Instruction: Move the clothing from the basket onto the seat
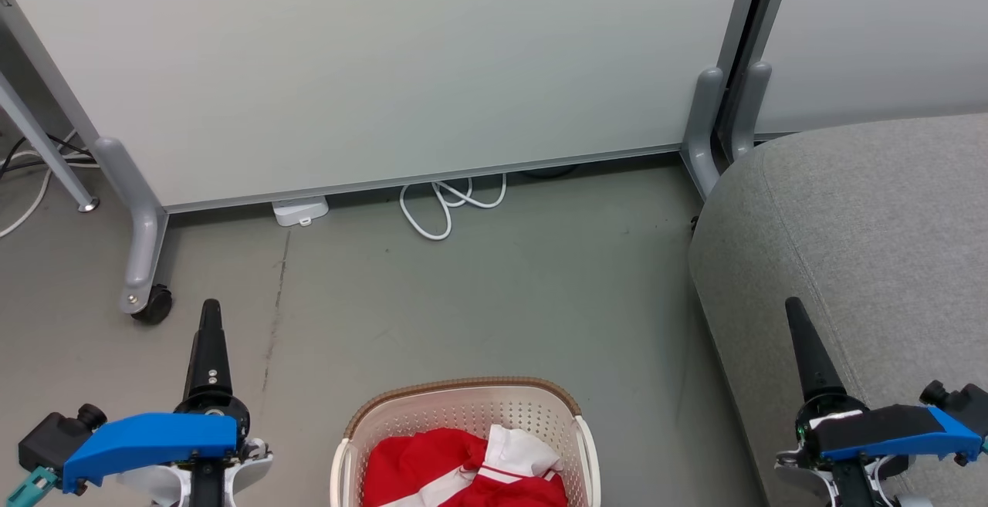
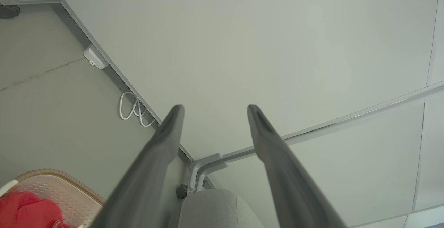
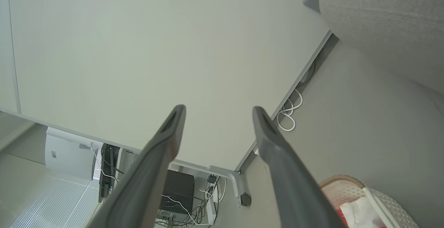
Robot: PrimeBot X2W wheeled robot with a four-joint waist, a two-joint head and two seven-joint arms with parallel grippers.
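The clothing (image 1: 463, 468) is lying crumpled in the basket (image 1: 463, 387), a red and white heap spreading across the basket's width with no clear long axis, and partly running off the bottom of the head view.

Left of the basket, the left gripper (image 1: 210, 310) is hovering above the floor (image 1: 494, 291), fingers pointing away from the robot. In its wrist view the two fingers are standing spread, with nothing between them. The heap is sitting to this gripper's right and back towards the robot, so reaching it is likely going to mean turning in and dipping down.

Right of the basket, the right gripper (image 1: 795, 308) is also spreading its fingers on nothing, and is hanging over the near edge of the seat (image 1: 872, 221). It is looking somewhat farther from the basket than the left one, which makes the left arm the likelier one to pick.

The seat is rising just right of the basket, close enough for a short carry.

Beyond the basket the grey floor is running to a pale partition panel (image 1: 386, 67) on castors, with a looped white cable (image 1: 448, 206) lying at its foot.
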